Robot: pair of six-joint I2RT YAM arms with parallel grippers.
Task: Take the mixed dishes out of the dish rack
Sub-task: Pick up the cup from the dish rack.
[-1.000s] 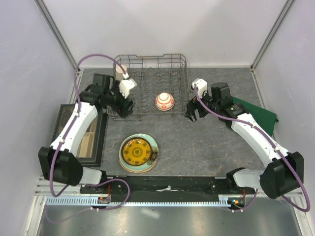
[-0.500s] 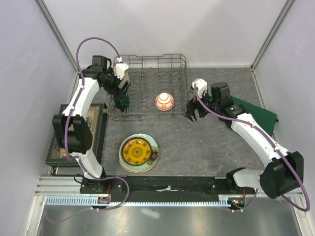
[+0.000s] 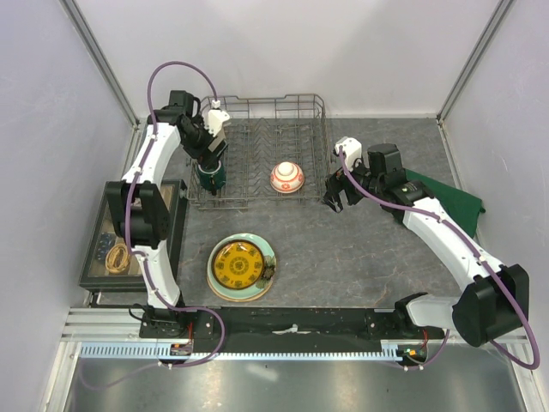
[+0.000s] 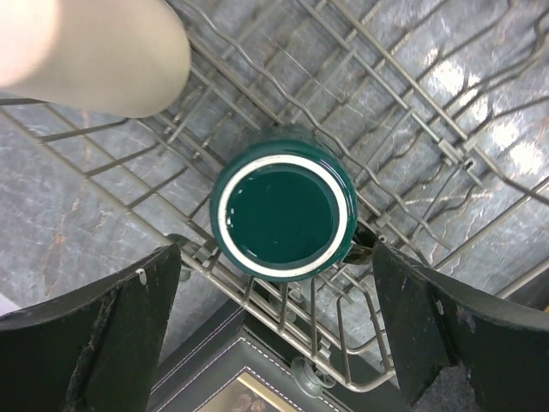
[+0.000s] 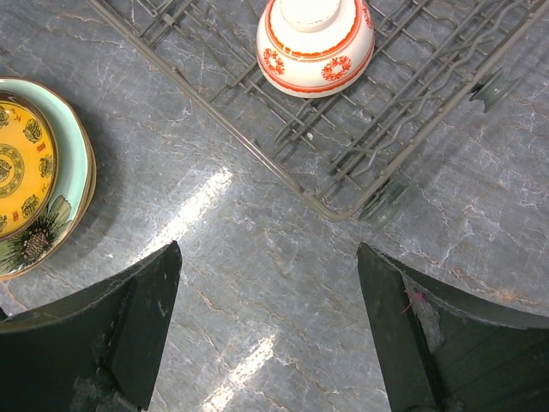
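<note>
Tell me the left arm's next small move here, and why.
Probably lower straight down: the left gripper stands open above the dark green mug, which sits centred between its fingers in the dish rack, not yet gripped. Mind the tall beige cup close by.

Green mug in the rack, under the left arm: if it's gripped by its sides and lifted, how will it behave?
The mug looks glossy and round, so it is probably slippery and might twist in a pinch. It seems rigid ceramic, likely fairly heavy and breakable if dropped. It sits among the rack wires, so a tilted lift could snag.
</note>
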